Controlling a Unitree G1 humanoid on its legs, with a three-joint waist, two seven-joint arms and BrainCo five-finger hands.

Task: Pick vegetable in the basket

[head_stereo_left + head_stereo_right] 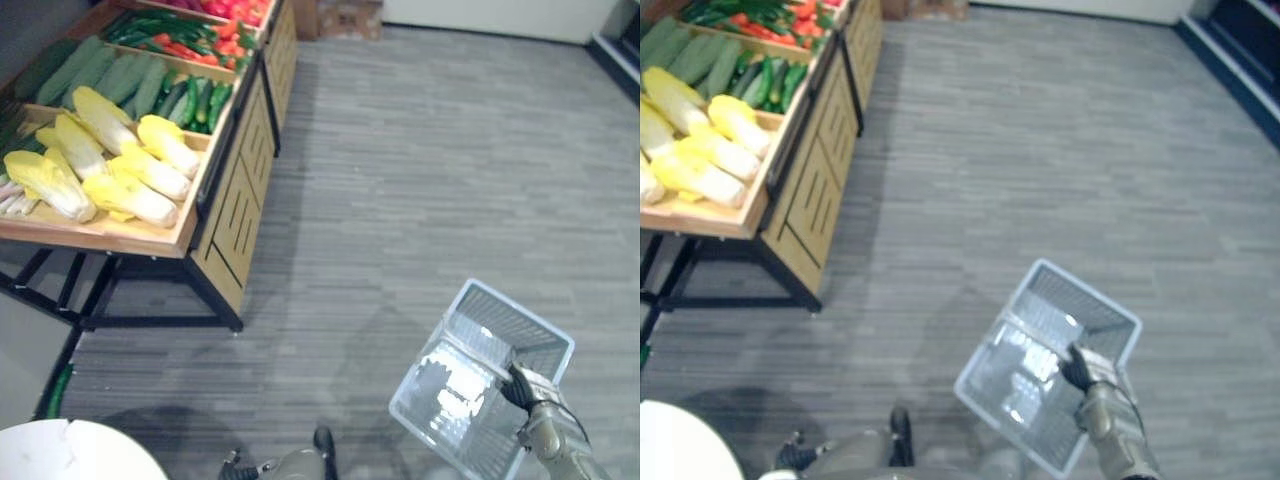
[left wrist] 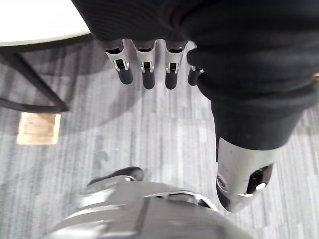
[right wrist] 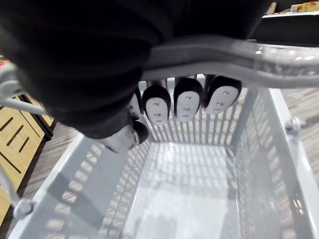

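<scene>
Basket, empty, hung by handle from right hand, fingers curled round it; left hand idle, fingers loose, holding nothing; veg at near edge of stand, well apart: close in w/ basket level, reach w/ left.

stand: wooden stand | load: yellow cabbages, cucumbers, red vegetables

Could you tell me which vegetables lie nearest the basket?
The pale yellow cabbages, in the end compartment of the stand nearest the basket; the green cucumbers and red vegetables lie farther back.
</scene>
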